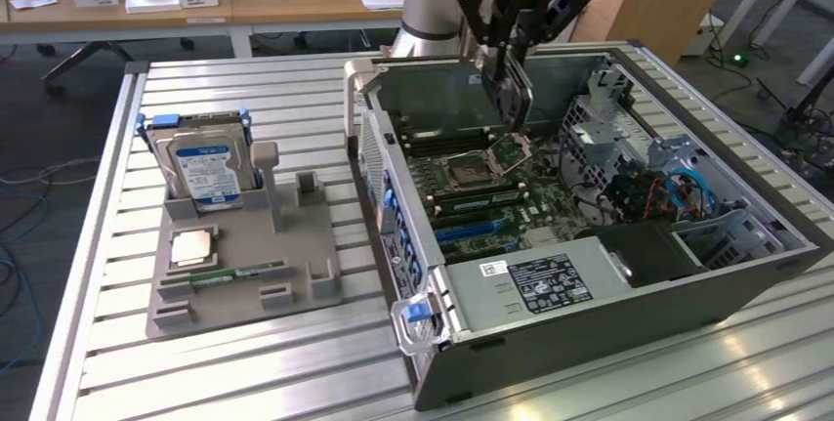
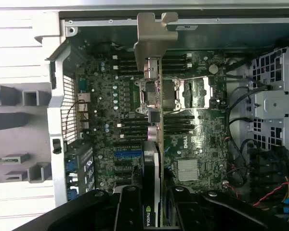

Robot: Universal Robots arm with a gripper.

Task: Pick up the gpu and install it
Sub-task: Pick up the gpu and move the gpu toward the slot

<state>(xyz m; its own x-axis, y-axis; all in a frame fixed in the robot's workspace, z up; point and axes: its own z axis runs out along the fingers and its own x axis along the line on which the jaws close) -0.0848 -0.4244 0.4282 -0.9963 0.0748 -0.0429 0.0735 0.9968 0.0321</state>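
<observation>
My gripper (image 1: 506,50) hangs over the open computer case (image 1: 587,289), shut on the gpu (image 1: 513,99). The card hangs edge-on and upright above the motherboard (image 1: 502,196), near the CPU socket (image 1: 470,169). In the wrist view the gpu (image 2: 154,130) runs away from the fingers (image 2: 130,207), thin and dark, with its silver end bracket (image 2: 151,36) at the far end over the case's rear wall. It is above the board, apart from the blue slots (image 2: 127,155).
A grey fixture (image 1: 241,265) on the slatted table holds a silver hard drive with a blue-white label (image 1: 202,167), a chip (image 1: 191,247) and a green memory stick (image 1: 238,273). Drive cages and cables (image 1: 651,187) crowd the case's right side. Desks stand behind.
</observation>
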